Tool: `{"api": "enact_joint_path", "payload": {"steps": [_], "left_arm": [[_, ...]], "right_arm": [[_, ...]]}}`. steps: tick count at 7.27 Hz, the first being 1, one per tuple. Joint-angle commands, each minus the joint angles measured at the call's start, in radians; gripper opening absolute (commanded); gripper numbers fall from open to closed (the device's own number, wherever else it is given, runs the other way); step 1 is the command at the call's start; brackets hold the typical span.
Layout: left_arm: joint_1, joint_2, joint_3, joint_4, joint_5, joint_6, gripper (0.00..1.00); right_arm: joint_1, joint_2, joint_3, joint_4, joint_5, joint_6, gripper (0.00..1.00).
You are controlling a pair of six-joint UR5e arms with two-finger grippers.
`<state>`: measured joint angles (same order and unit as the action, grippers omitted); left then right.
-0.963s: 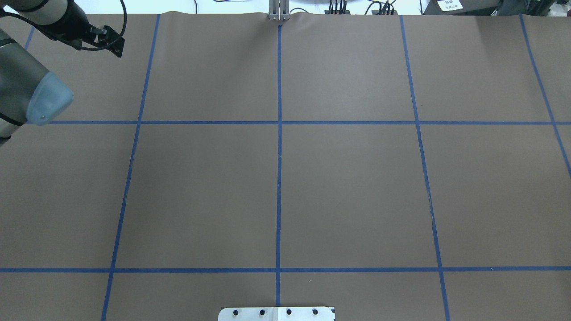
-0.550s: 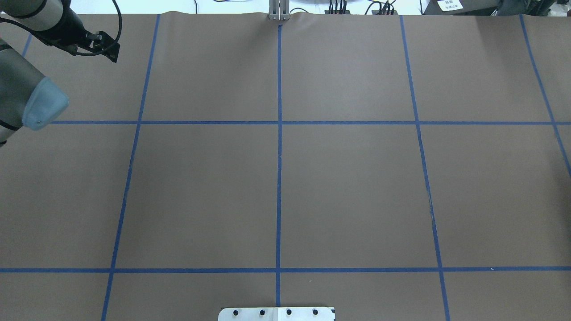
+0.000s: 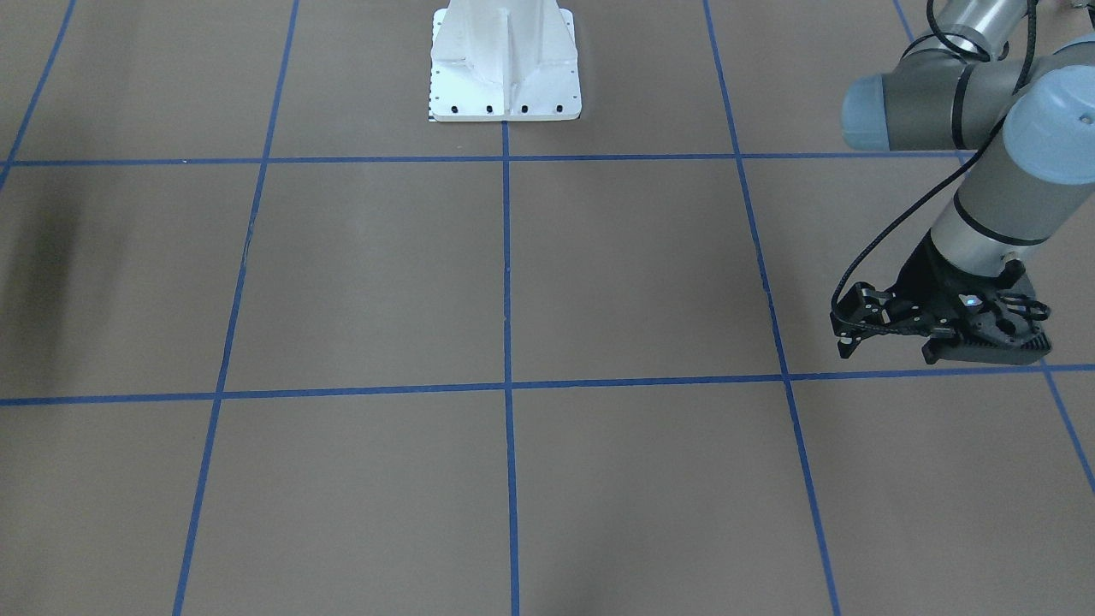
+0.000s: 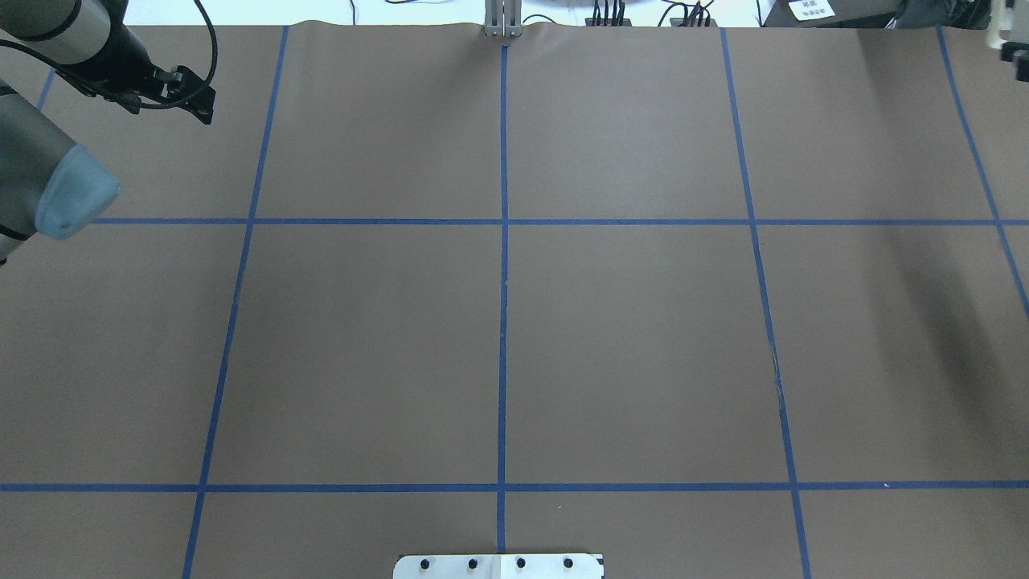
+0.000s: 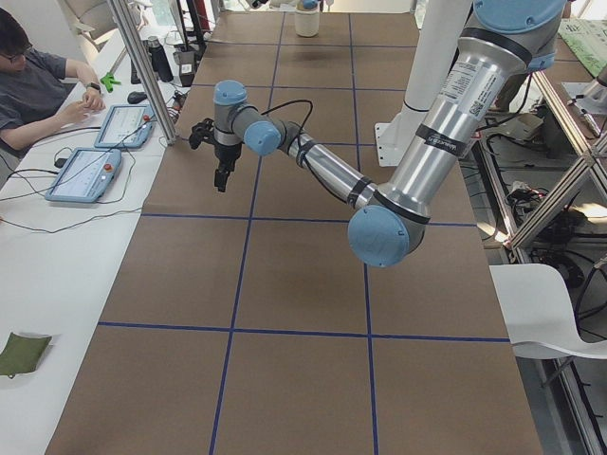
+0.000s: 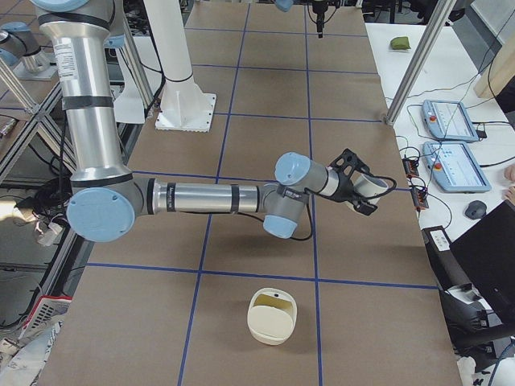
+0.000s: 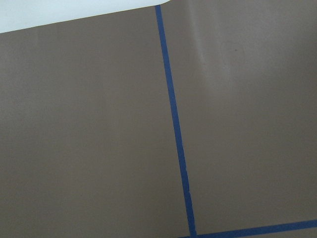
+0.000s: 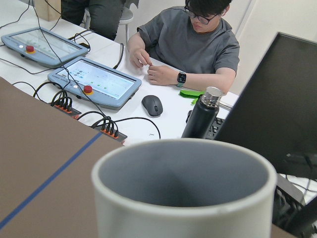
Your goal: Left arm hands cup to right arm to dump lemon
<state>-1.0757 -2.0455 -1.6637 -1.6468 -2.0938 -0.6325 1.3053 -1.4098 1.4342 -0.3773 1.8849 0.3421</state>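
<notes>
White cup (image 8: 184, 191) sits pinched in the right gripper (image 6: 360, 191); no lemon visible inside. Judged: grasp done, tipping next. Left gripper (image 3: 885, 340) empty, spread unclear.

My near arm (image 5: 417, 161) reaches out over the brown table (image 5: 303, 284), ruled into squares by blue tape lines (image 5: 247, 213), and its dark left gripper (image 5: 220, 176) points down above the mat near the far side, though this view does not settle how the jaws stand. Beside the table, a person in a grey shirt (image 5: 33, 90) sits at a white desk (image 5: 57, 265) with two tablet-like control panels (image 5: 85, 173), while a small green pouch (image 5: 24, 352) lies nearer the camera and a white chair (image 5: 550, 308) stands on the opposite side.
</notes>
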Motion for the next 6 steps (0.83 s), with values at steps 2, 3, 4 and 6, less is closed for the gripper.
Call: {"api": "enact_joint_path", "payload": {"steps": [2,3,4,6], "left_arm": [[0.005,-0.044,0.002,-0.013,-0.099,-0.183,1.0],[0.007,-0.064,0.002,-0.03,-0.145,-0.281,1.0],[0.013,-0.088,0.004,-0.084,-0.173,-0.405,1.0],[0.063,-0.116,0.007,-0.194,-0.173,-0.628,1.0]], "right_arm": [[-0.318,0.245,-0.001,-0.217,-0.307,-0.006,0.04],[-0.383,0.299,-0.004,-0.262,-0.382,-0.005,0.04],[-0.441,0.354,-0.008,-0.305,-0.441,-0.005,0.04],[-0.59,0.422,0.0,-0.36,-0.65,0.017,0.04]]}}
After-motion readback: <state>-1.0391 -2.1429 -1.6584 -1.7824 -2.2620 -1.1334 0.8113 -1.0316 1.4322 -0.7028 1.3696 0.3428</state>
